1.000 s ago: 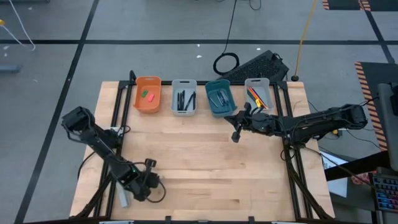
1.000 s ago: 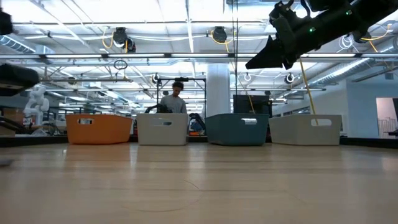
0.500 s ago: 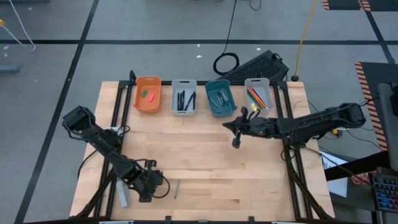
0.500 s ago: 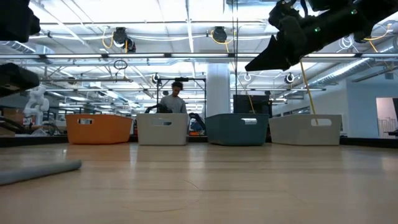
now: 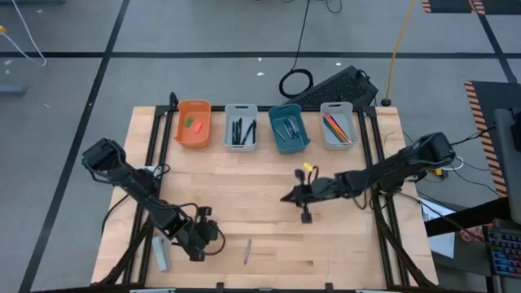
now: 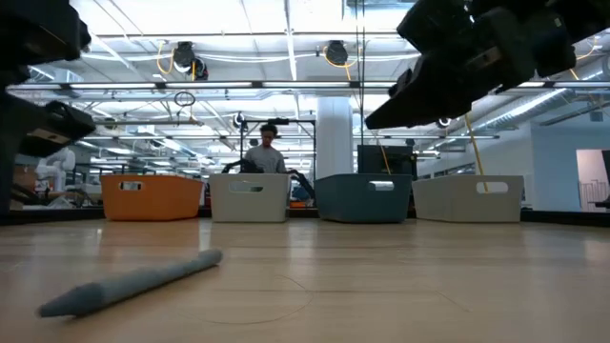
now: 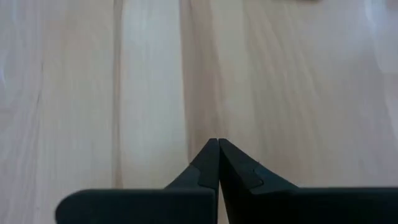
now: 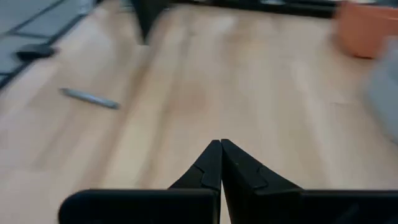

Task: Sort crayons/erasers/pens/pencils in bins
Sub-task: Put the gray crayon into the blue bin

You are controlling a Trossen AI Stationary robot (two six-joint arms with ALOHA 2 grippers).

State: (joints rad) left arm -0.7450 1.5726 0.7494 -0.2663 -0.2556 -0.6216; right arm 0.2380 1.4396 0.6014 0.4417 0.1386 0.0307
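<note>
**Both grippers closed and empty over the bench; one grey stick loose near the front edge**

The left gripper [image 7: 218, 142] has its fingers pressed tip to tip with nothing between them, pointing at bare wood. In the high view it [image 5: 198, 251] sits low near the front-left corner of the bench [image 5: 269, 175], its arm running back toward the left edge.

The right gripper [image 8: 220, 143] is likewise pinched closed on nothing. From above it [image 5: 286, 198] hangs over the middle of the bench, the arm reaching in from the right edge; in the low view it [image 6: 381, 116] is well above the surface.

A slim grey stick [image 5: 247, 251] lies alone on the wood close to the front edge, between the two grippers and touching neither. The low view shows it [image 6: 132, 283] lying flat and at a slant, and the right wrist view catches it [image 8: 89, 98] off to one side.

Along the back edge stand four bins in a row. The orange bin [image 5: 194, 124] holds the green eraser [image 5: 189, 122] and the pink-red eraser [image 5: 196, 126], side by side. Next comes a pale grey bin [image 5: 241, 126] with dark sticks, then the teal bin [image 5: 287, 128] with grey sticks, then a second pale grey bin [image 5: 337, 124] with red and orange sticks.

Beyond the bench, a person [image 6: 269, 151] shows in the room behind the bins.
</note>
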